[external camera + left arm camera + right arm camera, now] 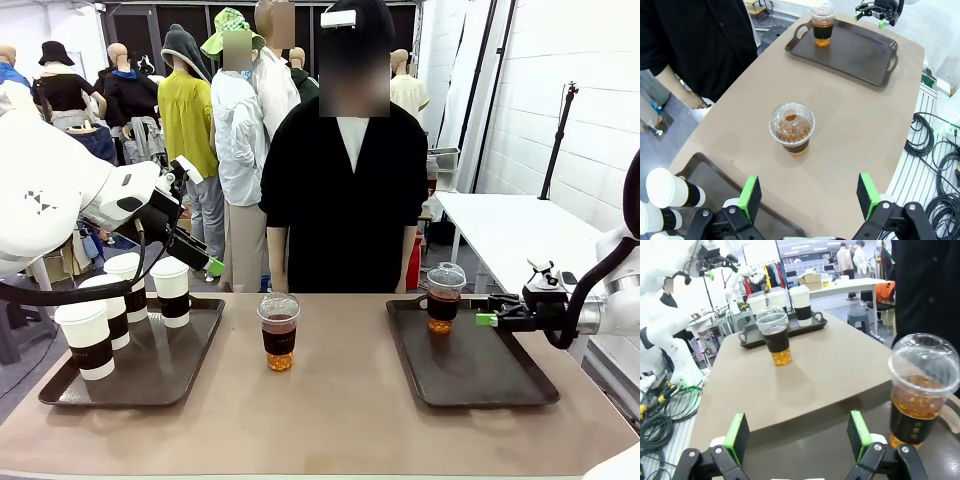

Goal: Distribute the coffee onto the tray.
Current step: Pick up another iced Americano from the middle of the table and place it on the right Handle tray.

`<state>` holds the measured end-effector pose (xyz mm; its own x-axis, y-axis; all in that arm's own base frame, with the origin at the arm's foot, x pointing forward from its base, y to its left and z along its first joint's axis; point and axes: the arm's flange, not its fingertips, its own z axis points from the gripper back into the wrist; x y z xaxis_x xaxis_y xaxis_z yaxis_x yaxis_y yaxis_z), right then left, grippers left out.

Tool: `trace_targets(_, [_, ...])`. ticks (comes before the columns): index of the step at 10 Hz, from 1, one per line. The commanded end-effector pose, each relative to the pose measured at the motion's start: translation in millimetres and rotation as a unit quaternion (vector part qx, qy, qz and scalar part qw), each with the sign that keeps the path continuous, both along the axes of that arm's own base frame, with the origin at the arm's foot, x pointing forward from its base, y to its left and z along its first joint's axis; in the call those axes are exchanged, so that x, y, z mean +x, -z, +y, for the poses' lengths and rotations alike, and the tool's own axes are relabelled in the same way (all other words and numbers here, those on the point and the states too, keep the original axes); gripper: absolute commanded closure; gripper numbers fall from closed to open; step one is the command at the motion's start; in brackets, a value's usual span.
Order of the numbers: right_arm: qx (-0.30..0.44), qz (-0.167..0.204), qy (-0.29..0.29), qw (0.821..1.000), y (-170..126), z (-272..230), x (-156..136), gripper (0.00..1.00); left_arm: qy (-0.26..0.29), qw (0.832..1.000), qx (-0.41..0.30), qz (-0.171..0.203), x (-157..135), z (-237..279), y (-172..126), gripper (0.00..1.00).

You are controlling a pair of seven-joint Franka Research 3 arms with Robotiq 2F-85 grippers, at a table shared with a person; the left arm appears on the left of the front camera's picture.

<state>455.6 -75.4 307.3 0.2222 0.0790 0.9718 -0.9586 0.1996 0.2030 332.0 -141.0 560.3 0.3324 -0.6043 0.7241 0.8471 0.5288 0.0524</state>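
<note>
Four tall white paper cups (120, 300) with dark sleeves stand on the left tray (190, 365). One clear dome-lidded cup of brown drink (279, 334) stands on the bare table between the trays. Another clear cup (444, 298) stands at the far left corner of the right tray (500, 385). My left gripper (208, 262) hangs open above the left tray's far side; from its wrist the middle cup (791, 129) lies ahead of the empty fingers (750, 192). My right gripper (488, 310) is open just right of the cup on the right tray (922, 390), apart from it.
A person in a black top (345, 190) stands at the table's far edge, behind the middle cup. Most of the right tray (860, 52) is bare. Cables (935, 150) lie on the floor past the table's near edge. A white table (520, 225) stands behind on the right.
</note>
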Motion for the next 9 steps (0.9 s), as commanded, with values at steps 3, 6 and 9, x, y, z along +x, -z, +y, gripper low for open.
trace_targets(3, [0.0,-0.019,-0.004,1.0,8,39,-26,0.0,0.001,1.0,-0.004,0.002,0,1,1,0.0])
trace_targets(6, [0.005,-0.026,-0.002,1.0,16,78,-29,0.0,0.001,1.0,-0.004,0.002,0,1,1,0.0])
trace_targets(9, [0.006,-0.033,0.015,0.999,28,113,-26,0.0,0.001,1.0,-0.004,0.002,0,1,1,0.0])
